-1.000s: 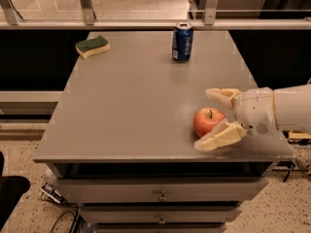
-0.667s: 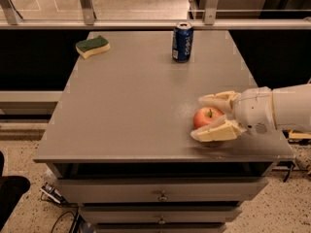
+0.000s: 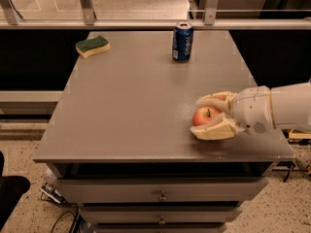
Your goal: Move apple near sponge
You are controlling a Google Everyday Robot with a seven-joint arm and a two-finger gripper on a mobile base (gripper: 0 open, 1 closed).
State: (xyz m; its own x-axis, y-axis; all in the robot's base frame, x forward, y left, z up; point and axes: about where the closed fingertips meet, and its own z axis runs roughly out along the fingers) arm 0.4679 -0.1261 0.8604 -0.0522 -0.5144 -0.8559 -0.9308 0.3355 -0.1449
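The red-pink apple (image 3: 204,116) sits on the grey table top (image 3: 141,106) near its front right corner. My gripper (image 3: 198,118) reaches in from the right with its cream fingers (image 3: 214,130) closed against the apple on the far and near sides. The apple's stem points up between them. The sponge (image 3: 92,46), dark green on top over pale yellow, lies at the table's far left corner, well apart from the apple.
A blue soda can (image 3: 182,42) stands upright at the far middle of the table. A metal railing (image 3: 146,23) runs behind the table. Drawers (image 3: 160,193) sit below the front edge. The table's right edge is close to the arm.
The fingers have closed in on the apple, and the gripper with the apple has shifted slightly left.
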